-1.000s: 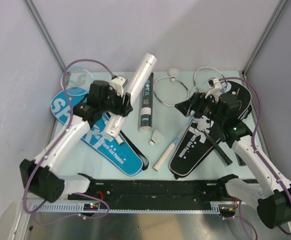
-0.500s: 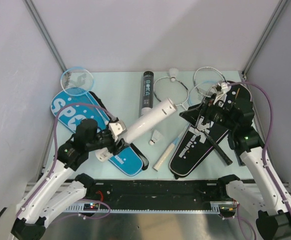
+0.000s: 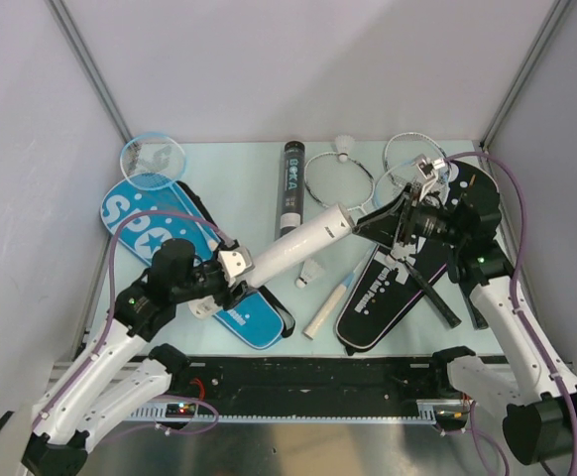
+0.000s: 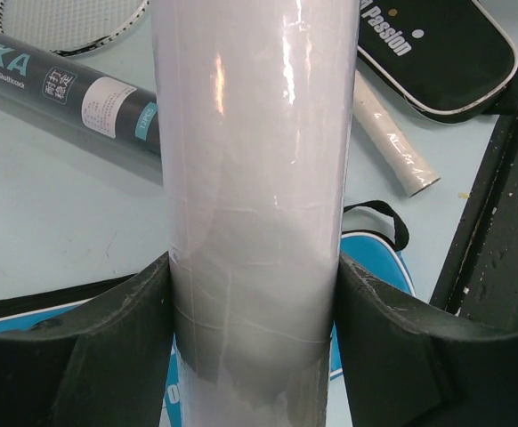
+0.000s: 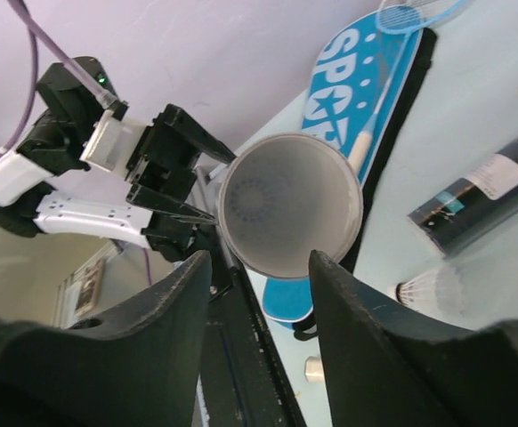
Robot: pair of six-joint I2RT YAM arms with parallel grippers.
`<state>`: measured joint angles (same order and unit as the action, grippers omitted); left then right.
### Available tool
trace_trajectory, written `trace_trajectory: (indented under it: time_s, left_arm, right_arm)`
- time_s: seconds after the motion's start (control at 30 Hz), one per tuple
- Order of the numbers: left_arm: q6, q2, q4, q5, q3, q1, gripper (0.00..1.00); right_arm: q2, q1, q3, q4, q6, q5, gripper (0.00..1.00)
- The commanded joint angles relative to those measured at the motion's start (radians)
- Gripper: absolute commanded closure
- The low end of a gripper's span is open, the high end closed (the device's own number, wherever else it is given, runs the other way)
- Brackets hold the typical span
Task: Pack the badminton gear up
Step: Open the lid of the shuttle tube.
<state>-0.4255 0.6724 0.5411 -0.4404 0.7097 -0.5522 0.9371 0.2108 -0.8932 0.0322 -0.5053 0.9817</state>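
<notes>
Across comes the right gripper (image 3: pixel 368 220) since half a second ago, leaving its spot over the black cover (image 3: pixel 378 297) and drawing up to the open end of the white tube (image 3: pixel 298 243), which has dipped a touch lower. The tube is off the table (image 3: pixel 229 169), slanting up and to the right across the middle of the workspace. Its lower end is in the left gripper (image 3: pixel 231 275). On the left wrist camera, black fingers (image 4: pixel 108 347) press the tube from both sides, firmly clenched on it.

On the right wrist camera, the tube's round mouth faces the lens and looks hollow all the way down. The right gripper's fingers (image 5: pixel 152 347) are about half open and closing, one at the lower left of that mouth and one at its lower right. Whether they touch the rim cannot be told, and they grasp nothing.

Beneath the raised tube lies a shuttlecock (image 3: pixel 312 272), with a white racket grip (image 3: pixel 328 309) just beside it, next to the black cover's edge. The black tube (image 3: pixel 289 188) lies flat behind, pointing toward the back wall. A silver racket head (image 3: pixel 338 178) sits to its right, with a second shuttlecock (image 3: pixel 344 147) near the rear edge. On the left lies the blue cover (image 3: pixel 150 223), with a light blue racket head (image 3: pixel 152 159) at its far end.
</notes>
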Motion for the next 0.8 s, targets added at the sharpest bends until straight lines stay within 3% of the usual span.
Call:
trace_trajectory:
  time_s: [0.0,0.37,0.47,0.6,0.7,0.77]
  left_arm:
    - [-0.033,-0.002,-0.072,0.01,0.023,-0.009,0.63]
    - [-0.033,0.067,-0.072,-0.029,0.038,-0.01,0.66]
    - [-0.035,0.068,-0.072,-0.028,0.039,-0.01,0.67]
    - [-0.036,0.06,-0.072,-0.027,0.037,-0.011,0.68]
    - [-0.034,0.058,-0.073,-0.014,0.036,-0.011,0.68]
    - [-0.034,0.058,-0.072,-0.002,0.032,-0.01,0.69]
  right_arm:
    - [0.035,-0.005,-0.038,0.157,-0.102,0.115,0.5]
    - [0.135,0.02,-0.037,0.196,-0.133,0.155,0.62]
    - [0.149,0.023,-0.037,0.192,-0.132,0.16,0.72]
    - [0.159,0.019,-0.037,0.203,-0.147,0.152,0.79]
    - [0.164,0.016,-0.038,0.227,-0.165,0.164,0.94]
    - [0.165,0.011,-0.038,0.25,-0.189,0.176,0.99]
